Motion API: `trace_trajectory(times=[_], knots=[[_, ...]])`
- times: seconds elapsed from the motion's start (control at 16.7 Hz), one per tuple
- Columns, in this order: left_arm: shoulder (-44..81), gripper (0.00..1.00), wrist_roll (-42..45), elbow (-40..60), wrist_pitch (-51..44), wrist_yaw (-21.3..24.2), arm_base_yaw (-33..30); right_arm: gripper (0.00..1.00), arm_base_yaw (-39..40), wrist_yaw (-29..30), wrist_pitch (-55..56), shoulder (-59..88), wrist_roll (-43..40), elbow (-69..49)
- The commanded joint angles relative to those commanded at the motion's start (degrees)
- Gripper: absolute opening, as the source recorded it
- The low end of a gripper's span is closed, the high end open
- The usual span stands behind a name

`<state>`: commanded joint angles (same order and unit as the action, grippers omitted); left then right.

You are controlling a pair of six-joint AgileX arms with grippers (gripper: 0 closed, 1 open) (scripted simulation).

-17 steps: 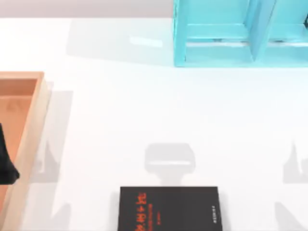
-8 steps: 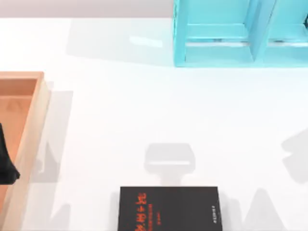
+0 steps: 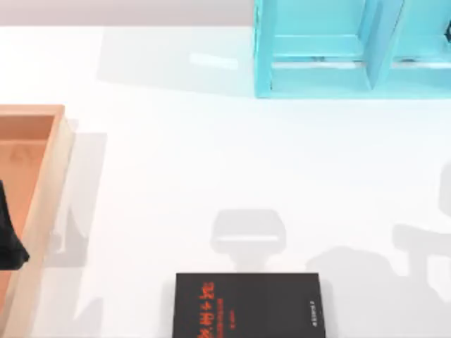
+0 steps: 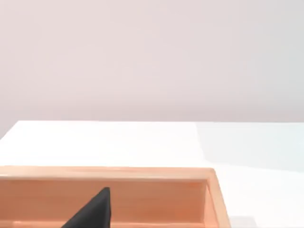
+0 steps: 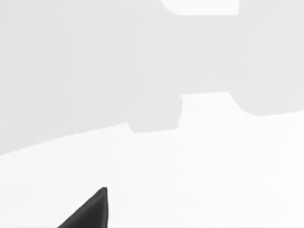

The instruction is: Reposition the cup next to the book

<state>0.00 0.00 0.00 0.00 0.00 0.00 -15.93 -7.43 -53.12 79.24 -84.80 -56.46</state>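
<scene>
**Table scene with the book at the near edge and the left arm over the wooden tray**

Top view: a white table (image 3: 211, 162) carries three objects. The book (image 3: 246, 306), black-covered with red-orange lettering and a short line of white text, lies flat at the lower middle of the view, partly cut by the frame edge. A long orange-brown wooden tray (image 3: 42, 211) lies along the left side of the table, well apart from the book. A turquoise shelf unit (image 3: 317, 49) with open compartments stands at the far right of the table. A dark part of the left arm (image 3: 8, 243) shows at the left edge, over the tray's interior. Grey shadows fall on the bare table to the right of the book and just beyond its far edge.

Left wrist view: a black fingertip of the left gripper (image 4: 92, 211) lies in front of the tray's inner wall (image 4: 142, 199); the state of its jaws cannot be told.

Right wrist view: a black fingertip of the right gripper (image 5: 88, 211) hangs over the white table surface (image 5: 199, 166), crossed by grey shadows; the state of its jaws likewise cannot be told
</scene>
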Motion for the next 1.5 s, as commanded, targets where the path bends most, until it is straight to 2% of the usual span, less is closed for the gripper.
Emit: trace_trajectory(times=[0.3,0.48,0.6,0.78,1.2,1.5], knots=[[0.00,1.00,0.00,0.00,0.00,0.00,0.00,1.00,-11.66,1.92,-14.61,20.70,-27.32,-18.18],[0.00,1.00,0.00,0.00,0.00,0.00,0.00,1.00,-18.17,4.36,-19.54,26.37,-37.96,-27.73],[0.00,1.00,0.00,0.00,0.00,0.00,0.00,1.00,-21.60,5.96,-21.34,27.95,-42.23,-32.74],[0.00,1.00,0.00,0.00,0.00,0.00,0.00,1.00,-24.31,7.36,-22.35,28.39,-44.62,-36.48],[0.00,1.00,0.00,0.00,0.00,0.00,0.00,1.00,-24.17,7.36,-21.34,28.42,-44.50,-35.56],[0.00,1.00,0.00,0.00,0.00,0.00,0.00,1.00,-24.13,7.41,-9.57,30.76,-44.34,-26.59]])
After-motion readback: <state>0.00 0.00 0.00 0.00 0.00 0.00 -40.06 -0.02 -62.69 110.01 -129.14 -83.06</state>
